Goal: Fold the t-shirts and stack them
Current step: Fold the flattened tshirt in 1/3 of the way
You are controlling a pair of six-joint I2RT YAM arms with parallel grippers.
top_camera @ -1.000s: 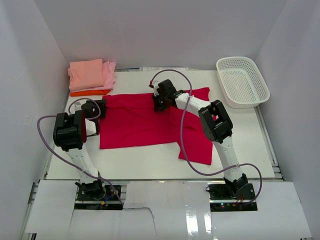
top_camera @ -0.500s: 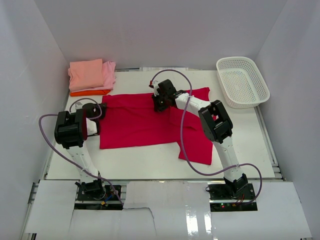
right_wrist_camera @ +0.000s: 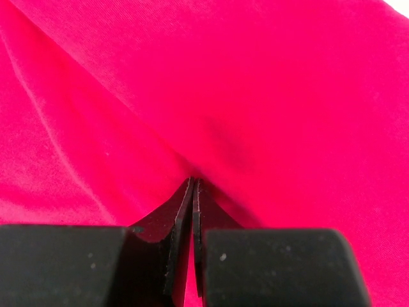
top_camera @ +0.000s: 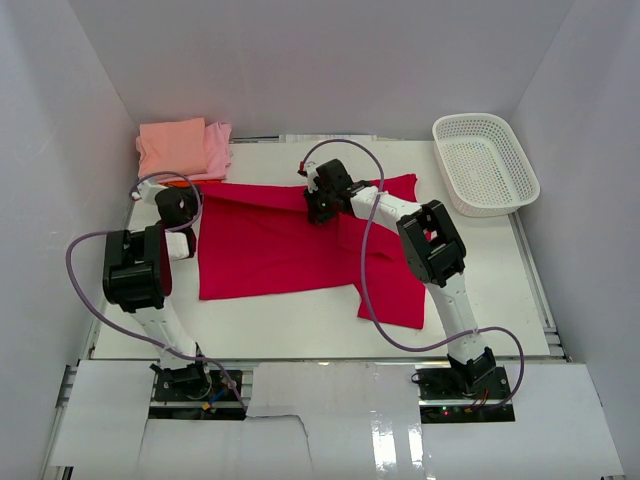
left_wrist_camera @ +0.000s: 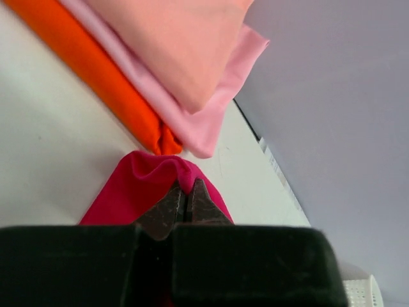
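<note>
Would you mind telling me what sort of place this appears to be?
Probably a robotics lab test cell: plain white walls enclose the table, a left arm and right arm are mounted at its near edge, with a red t-shirt and basket as props.

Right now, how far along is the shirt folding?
Three folded shirts, salmon, pink and orange, are stacked at the back left. The red shirt lies mostly flat; the left gripper and right gripper each pinch it. Folding and stacking it remain.
</note>
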